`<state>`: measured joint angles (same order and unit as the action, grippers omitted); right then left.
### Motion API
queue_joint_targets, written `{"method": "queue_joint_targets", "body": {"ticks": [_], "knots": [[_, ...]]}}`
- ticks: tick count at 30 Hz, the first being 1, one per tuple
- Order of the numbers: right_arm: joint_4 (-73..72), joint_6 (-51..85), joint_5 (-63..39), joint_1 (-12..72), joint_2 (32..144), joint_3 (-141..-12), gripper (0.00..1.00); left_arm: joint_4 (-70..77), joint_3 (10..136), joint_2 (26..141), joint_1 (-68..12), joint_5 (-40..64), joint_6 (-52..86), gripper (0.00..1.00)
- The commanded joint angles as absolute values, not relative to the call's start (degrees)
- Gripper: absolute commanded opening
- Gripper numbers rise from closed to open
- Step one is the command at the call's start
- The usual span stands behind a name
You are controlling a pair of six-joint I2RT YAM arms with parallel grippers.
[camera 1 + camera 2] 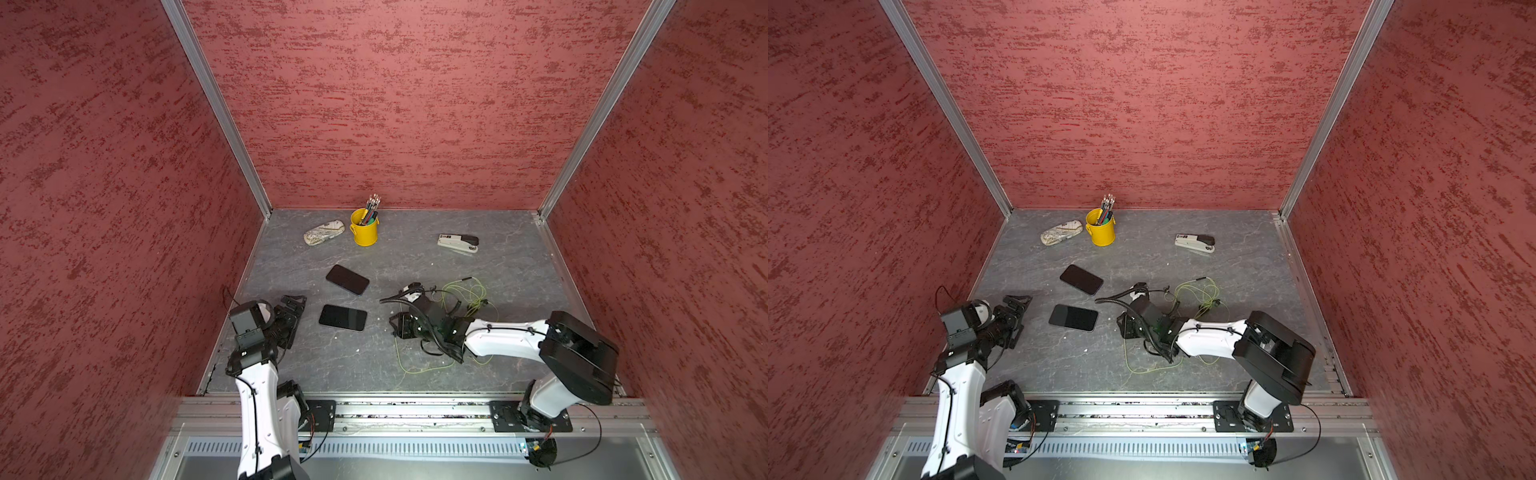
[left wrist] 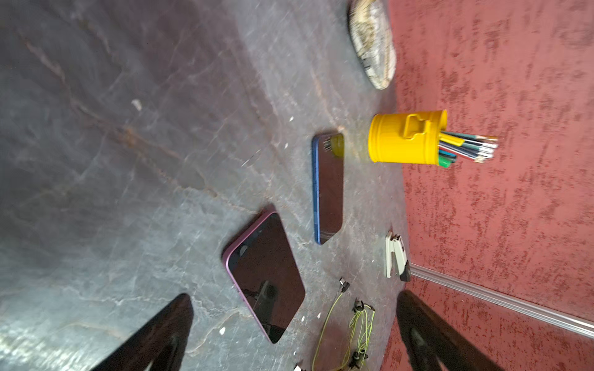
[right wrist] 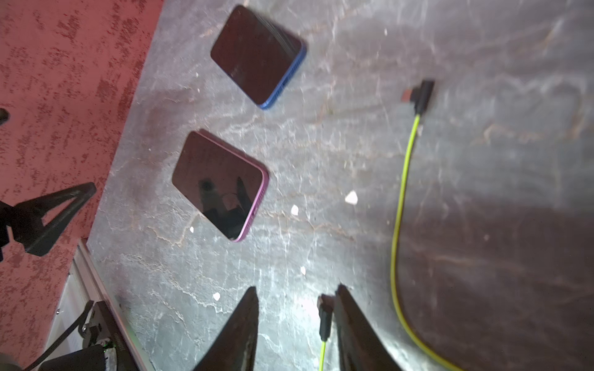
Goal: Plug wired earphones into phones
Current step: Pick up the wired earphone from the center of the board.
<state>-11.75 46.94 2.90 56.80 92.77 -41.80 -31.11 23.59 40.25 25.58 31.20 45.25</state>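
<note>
Two phones lie side by side on the grey table: a blue-edged phone farther back and a purple-edged phone nearer. The lime-green earphones lie tangled to their right, partly under my right arm. My right gripper is low over the table, jaws apart. A black plug lies close to one finger, and the other finger stands farther from it. A second angled plug lies loose beyond. My left gripper hangs wide open left of the purple-edged phone, holding nothing.
A yellow cup of pens, a patterned pouch and a grey-and-black stapler stand along the back. Red walls close in the table on three sides. A green cable loop trails toward the front edge.
</note>
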Motion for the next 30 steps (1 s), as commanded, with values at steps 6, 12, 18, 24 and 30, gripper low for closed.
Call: {"method": "queue_joint_targets", "body": {"ticks": [6,12,18,24,30], "knots": [[-15.5,51.9,7.2,58.4,97.6,-41.1,0.29,-34.1,24.5,45.2,19.7,25.9,48.0,1.00],[-16.5,51.8,6.6,59.3,98.3,-40.4,0.29,-33.4,24.7,45.8,16.5,22.3,50.5,1.00],[-16.2,51.6,6.4,60.0,99.1,-40.6,0.30,-31.8,24.2,46.2,15.7,22.1,51.3,1.00],[-15.8,51.9,6.4,60.4,99.8,-40.3,0.25,-31.7,23.7,46.9,15.6,21.3,51.5,1.00],[-16.3,51.2,6.2,60.7,100.5,-40.8,0.21,-31.8,24.1,47.4,14.9,20.6,51.8,1.00]]}}
